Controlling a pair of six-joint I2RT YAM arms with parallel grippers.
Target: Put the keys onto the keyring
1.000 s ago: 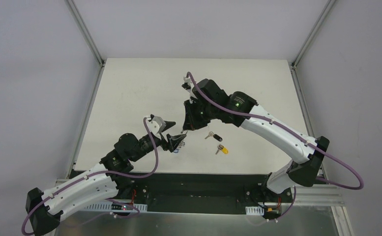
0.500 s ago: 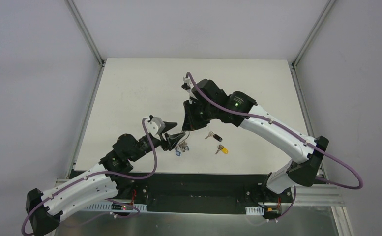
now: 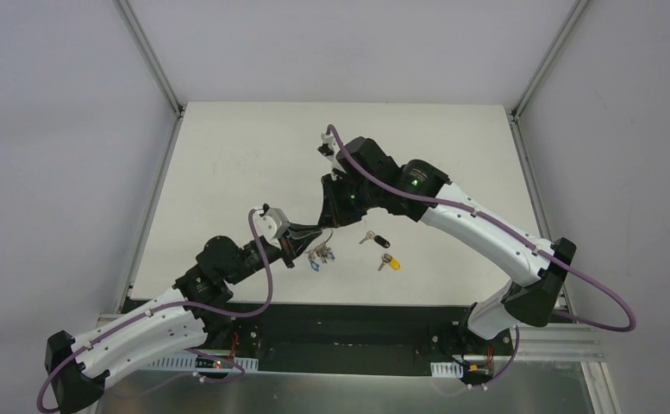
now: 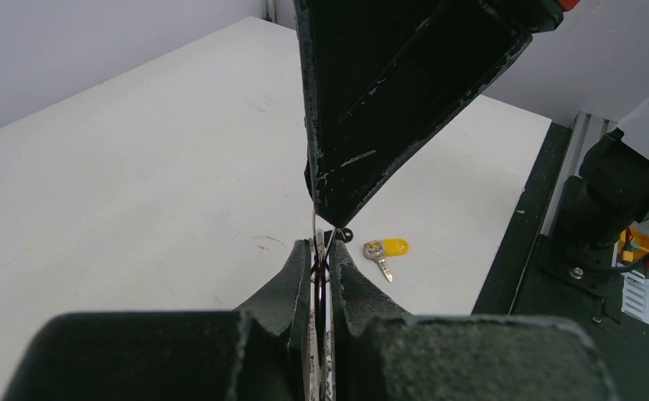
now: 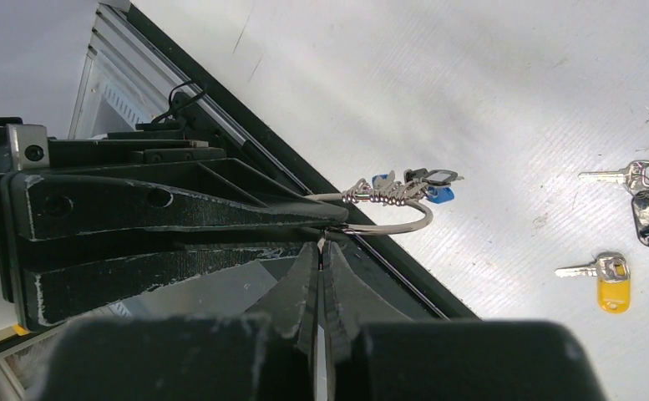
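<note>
While both grippers meet over the near middle of the white table [image 3: 228, 155], the keyring [image 5: 392, 230] hangs between their tips, lifted off the surface. The left gripper [image 3: 316, 231] reaches in from the near left with its jaws pressed together, and in its wrist view the thin silver wire runs straight down into the narrow slit between its fingers, so it is pinching the ring. The right gripper [image 3: 328, 226] comes down from the far side, jaws likewise pressed together, its tips touching the ring just beside the left gripper's tips; it appears to pinch the wire as well, though the contact point is small and partly hidden. From the right wrist view, the ring's loop curves out beyond both sets of tips, and a bunch of silver keys with blue and black tags [image 5: 404, 185] dangles from it. Two loose keys lie flat on the table to the right of the grippers, apart from the ring: the black-covered key [image 3: 374, 239] nearer the right gripper, and the yellow-covered key [image 3: 389, 262] just beside it, towards the near edge.
</note>
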